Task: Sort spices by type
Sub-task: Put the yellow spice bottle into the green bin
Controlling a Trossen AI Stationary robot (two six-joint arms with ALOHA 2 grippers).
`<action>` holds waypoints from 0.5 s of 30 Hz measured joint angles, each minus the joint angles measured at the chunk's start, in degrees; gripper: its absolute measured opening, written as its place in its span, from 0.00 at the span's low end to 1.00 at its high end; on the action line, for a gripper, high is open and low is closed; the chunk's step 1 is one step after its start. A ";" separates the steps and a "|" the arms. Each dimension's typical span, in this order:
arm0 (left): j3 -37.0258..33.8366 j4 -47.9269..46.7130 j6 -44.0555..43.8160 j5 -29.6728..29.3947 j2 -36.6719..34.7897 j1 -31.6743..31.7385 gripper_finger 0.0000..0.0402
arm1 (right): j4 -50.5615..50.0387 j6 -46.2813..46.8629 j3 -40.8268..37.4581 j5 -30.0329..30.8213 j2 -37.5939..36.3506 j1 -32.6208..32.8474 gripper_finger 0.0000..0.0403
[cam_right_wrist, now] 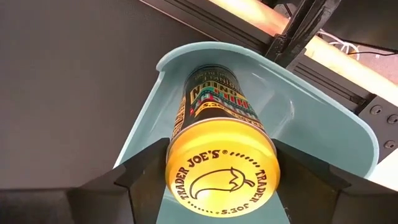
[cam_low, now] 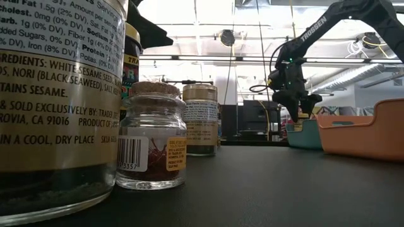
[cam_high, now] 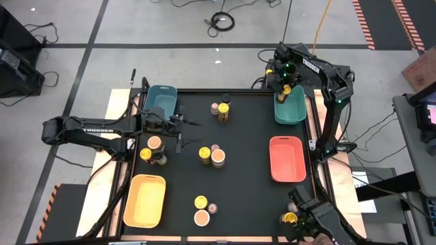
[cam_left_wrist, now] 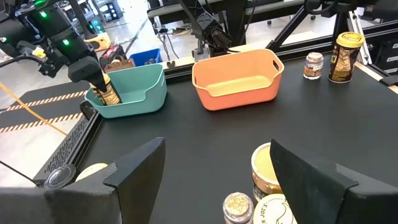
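My right gripper [cam_high: 286, 89] is at the far right of the table, over a teal tray [cam_high: 295, 111], shut on a yellow-lidded spice jar [cam_right_wrist: 221, 134]. My left gripper [cam_high: 185, 133] is open at mid-left, near a blue-green tray [cam_high: 162, 101], and touches nothing. Ahead of its fingers a tan-lidded jar [cam_left_wrist: 266, 168], a tiny jar [cam_left_wrist: 237, 205] and a yellow-lidded jar [cam_left_wrist: 278, 213] stand on the black mat. Other jars stand in small groups [cam_high: 219, 109], [cam_high: 154, 151], [cam_high: 203, 209], and a yellow-lidded one [cam_high: 289, 218] and a tiny one stand by the near right corner. My right gripper pinches the yellow-lidded jar between its two fingers [cam_right_wrist: 140, 177] at the side wall just under the lid [cam_right_wrist: 186, 146], coming from above and pointing down. The jar hangs, slightly tilted, inside the teal tray [cam_left_wrist: 134, 93]. Its bottom end shows inside the tray.
A coral tray [cam_high: 287, 158] lies at the right, a yellow tray [cam_high: 144, 199] at the near left. In the low view large jars [cam_low: 57, 101] stand close to the camera. Bare black mat lies in the middle, between the jar groups and the coral tray.
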 joint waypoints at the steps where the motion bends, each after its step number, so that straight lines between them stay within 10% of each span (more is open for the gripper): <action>1: 0.00 0.00 -0.01 0.00 0.00 0.00 0.72 | 0.00 -0.12 0.00 0.00 0.00 0.01 0.64; 15: 0.00 -0.02 0.04 0.00 0.00 0.00 0.72 | -1.60 -0.24 0.00 0.59 0.00 0.72 0.88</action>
